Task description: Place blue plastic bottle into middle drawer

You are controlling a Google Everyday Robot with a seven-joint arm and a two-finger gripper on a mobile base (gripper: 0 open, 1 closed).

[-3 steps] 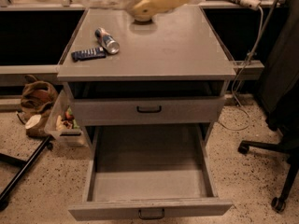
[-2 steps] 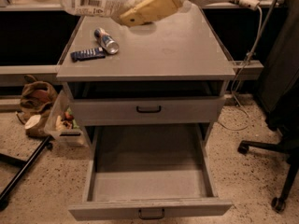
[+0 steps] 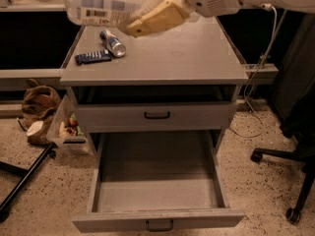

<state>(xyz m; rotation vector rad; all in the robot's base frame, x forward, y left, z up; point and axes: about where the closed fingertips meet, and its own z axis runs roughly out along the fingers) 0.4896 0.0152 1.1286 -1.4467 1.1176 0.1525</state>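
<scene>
The bottle (image 3: 98, 4) is held on its side in the air at the top of the view, above the rear left part of the counter (image 3: 187, 53). It is pinched near its right end by the fingers of the gripper (image 3: 147, 14), whose arm enters from the upper right. The middle drawer (image 3: 157, 193) is pulled out, well below the bottle. A can (image 3: 113, 42) and a dark packet (image 3: 92, 57) lie just beside each other on the counter's left side.
</scene>
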